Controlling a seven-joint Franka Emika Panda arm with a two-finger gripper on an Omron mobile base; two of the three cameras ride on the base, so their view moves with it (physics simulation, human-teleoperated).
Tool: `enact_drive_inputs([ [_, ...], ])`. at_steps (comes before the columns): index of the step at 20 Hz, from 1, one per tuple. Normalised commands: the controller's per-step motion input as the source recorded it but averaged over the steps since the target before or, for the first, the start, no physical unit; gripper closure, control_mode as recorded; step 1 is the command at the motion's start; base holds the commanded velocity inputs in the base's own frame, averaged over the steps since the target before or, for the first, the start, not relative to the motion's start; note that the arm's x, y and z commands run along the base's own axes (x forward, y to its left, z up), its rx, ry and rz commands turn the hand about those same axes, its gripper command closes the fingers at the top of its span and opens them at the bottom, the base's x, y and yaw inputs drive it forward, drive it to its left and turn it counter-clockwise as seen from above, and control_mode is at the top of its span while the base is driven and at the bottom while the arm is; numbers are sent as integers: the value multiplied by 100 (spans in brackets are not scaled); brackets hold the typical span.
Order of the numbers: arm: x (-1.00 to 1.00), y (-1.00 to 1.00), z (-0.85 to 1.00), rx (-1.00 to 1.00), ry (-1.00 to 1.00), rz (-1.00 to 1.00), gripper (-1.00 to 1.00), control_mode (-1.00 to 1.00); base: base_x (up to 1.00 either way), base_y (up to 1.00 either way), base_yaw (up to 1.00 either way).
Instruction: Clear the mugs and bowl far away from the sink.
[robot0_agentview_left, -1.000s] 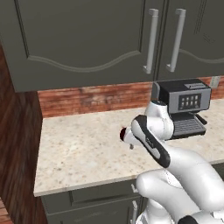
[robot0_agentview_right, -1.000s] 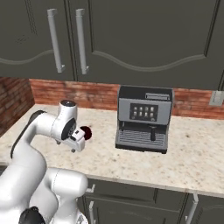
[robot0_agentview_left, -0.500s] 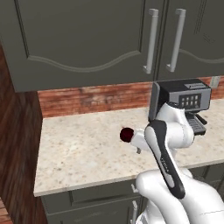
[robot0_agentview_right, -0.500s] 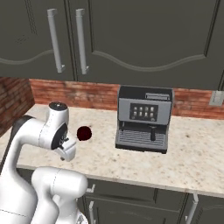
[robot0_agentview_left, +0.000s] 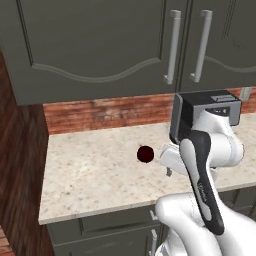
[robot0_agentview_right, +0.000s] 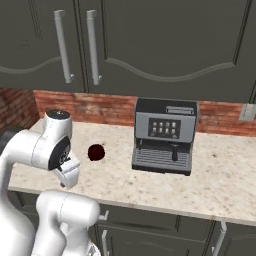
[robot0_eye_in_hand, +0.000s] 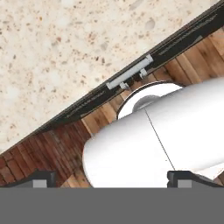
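Observation:
A dark maroon mug (robot0_agentview_left: 145, 154) (robot0_agentview_right: 95, 152) rests alone on the speckled stone counter (robot0_agentview_left: 90, 175), about midway between the brick wall and the front edge. My gripper (robot0_agentview_left: 168, 171) (robot0_agentview_right: 63, 184) hangs just to the mug's right in the left base view, nearer the counter's front edge and apart from the mug. In the hand view my gripper (robot0_eye_in_hand: 113, 178) is open with nothing between its fingertips (robot0_eye_in_hand: 41, 177), looking down past the counter edge to the wooden floor. The bowl and the sink are out of view.
A grey coffee machine (robot0_agentview_right: 164, 135) (robot0_agentview_left: 205, 112) stands against the brick backsplash, right of the mug. Dark cabinet doors with long handles (robot0_agentview_left: 172, 47) hang above. The counter ends at the left (robot0_agentview_left: 45, 175). A drawer handle (robot0_eye_in_hand: 130, 72) sits under the front edge.
My gripper has drawn back from the maroon mug toward the counter's front edge, still open. The mug has stayed where it was.

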Motion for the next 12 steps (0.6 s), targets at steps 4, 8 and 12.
enact_drive_inputs([
  [4,-50,-1,67,0,0,-3,-100,-100,0,0,0],
  [8,-61,-1,91,1,5,0,-100,-100,0,0,0],
  [12,-8,0,91,-18,1,12,-100,-100,0,0,0],
])
